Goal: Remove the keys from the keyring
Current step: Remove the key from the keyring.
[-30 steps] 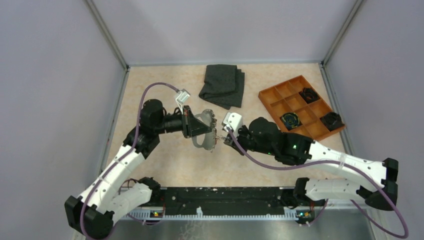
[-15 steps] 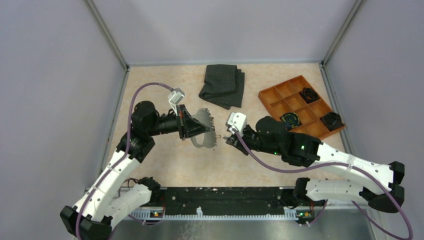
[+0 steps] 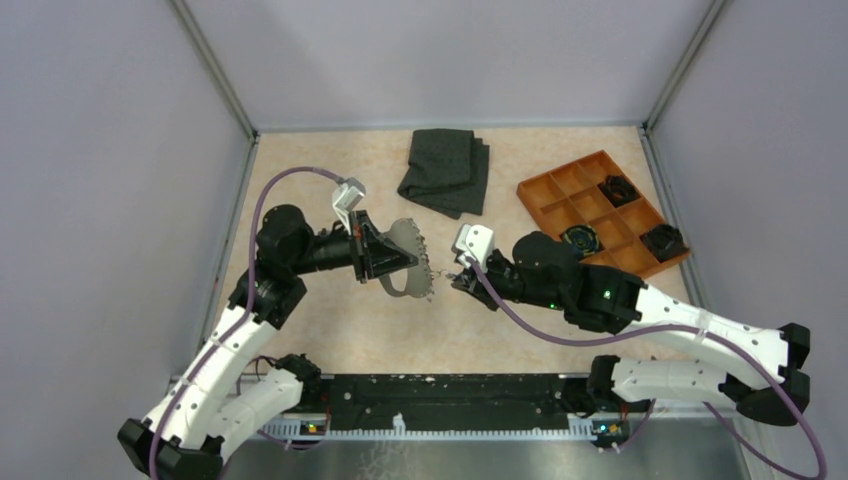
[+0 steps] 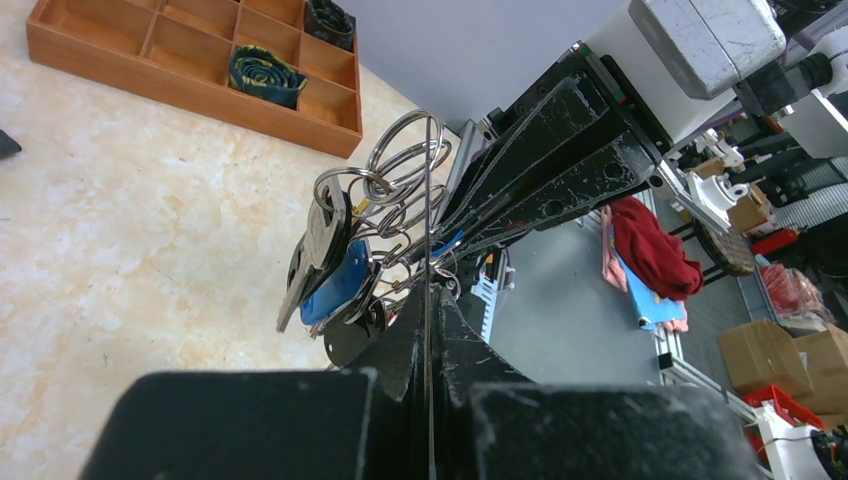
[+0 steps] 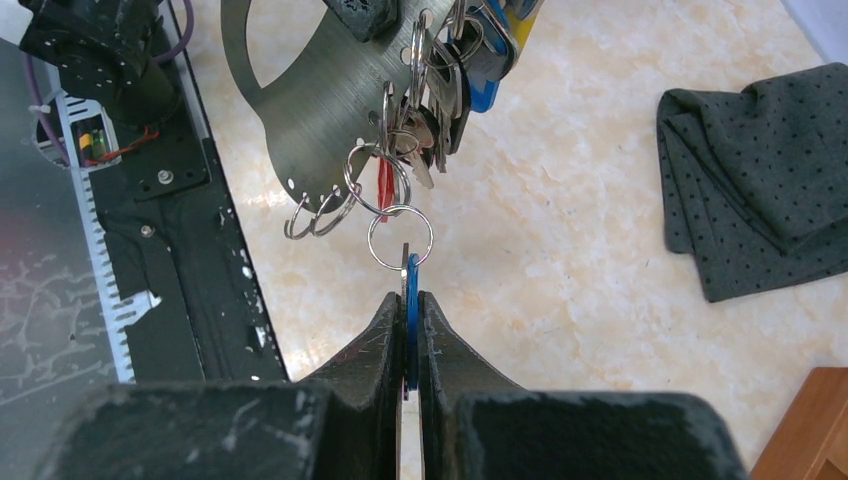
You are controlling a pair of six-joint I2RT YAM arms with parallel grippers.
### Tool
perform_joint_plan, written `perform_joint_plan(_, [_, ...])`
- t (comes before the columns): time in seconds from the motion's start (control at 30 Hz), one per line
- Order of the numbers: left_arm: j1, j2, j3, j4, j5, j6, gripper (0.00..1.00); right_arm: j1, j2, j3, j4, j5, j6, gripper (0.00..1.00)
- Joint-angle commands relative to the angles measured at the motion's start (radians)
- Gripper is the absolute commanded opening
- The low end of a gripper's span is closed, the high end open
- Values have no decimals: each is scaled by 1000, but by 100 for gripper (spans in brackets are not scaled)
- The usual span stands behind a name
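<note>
The keyring point(image 3: 404, 240), a pale grey curved metal band with small wire rings along its edge, is held above the table by my left gripper point(image 3: 392, 262), which is shut on it. In the left wrist view the keyring point(image 4: 430, 215) shows edge-on between the fingers. Several keys point(image 5: 452, 62) with blue, red and dark heads hang from its rings. My right gripper point(image 5: 408, 298) is shut on a blue-headed key point(image 5: 410, 280) that carries a small ring point(image 5: 400, 238). That ring touches the keyring's point(image 5: 310, 110) other rings; I cannot tell if it is linked to them.
A folded dark grey cloth point(image 3: 445, 170) lies at the back centre. An orange compartment tray point(image 3: 555, 187) with dark clumps sits at the right. The black rail point(image 3: 450, 400) runs along the near edge, below the keyring.
The left arm has drawn the keyring a little to the left and the right gripper has shifted slightly right with the blue key. Both grips are unchanged.
</note>
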Motion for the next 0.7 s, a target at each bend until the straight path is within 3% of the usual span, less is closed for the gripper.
perform_joint_plan(0.0, [8,-24,37,65,30,14,0,7,-13,53,-15,17,-5,0])
perform_joint_plan(0.67, [8,17,23,28,-5,31,0,7,0,74,-19,33,-12,0])
